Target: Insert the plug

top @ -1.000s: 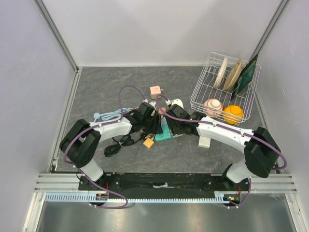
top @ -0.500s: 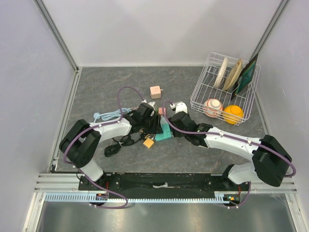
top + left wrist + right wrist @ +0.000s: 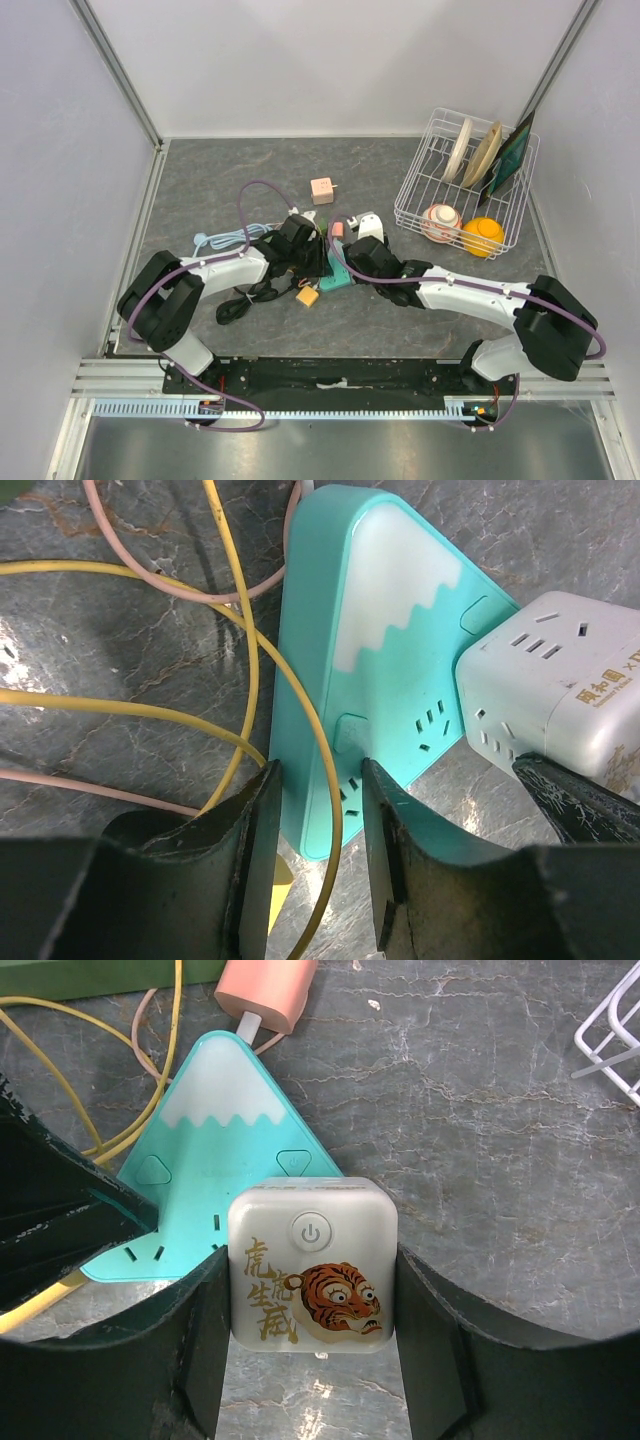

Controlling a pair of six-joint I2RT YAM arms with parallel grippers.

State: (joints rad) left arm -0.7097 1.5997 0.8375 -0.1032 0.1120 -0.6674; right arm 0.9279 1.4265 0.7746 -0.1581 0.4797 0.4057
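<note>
R end effector (image 3: 312, 1295) grips glossy cube plug (image 3: 312, 1245); L end effector (image 3: 318, 825) pinches triangular strip (image 3: 390, 650).

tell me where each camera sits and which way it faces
Top external: above, behind the bases, looking down at the table; left arm and right arm show.
Left wrist: on its arm, facing down at the teal power strip; left claw at bottom.
Right wrist: likewise, facing the white cube adapter in the right claw.
Wrist views share strip and cube.
</note>
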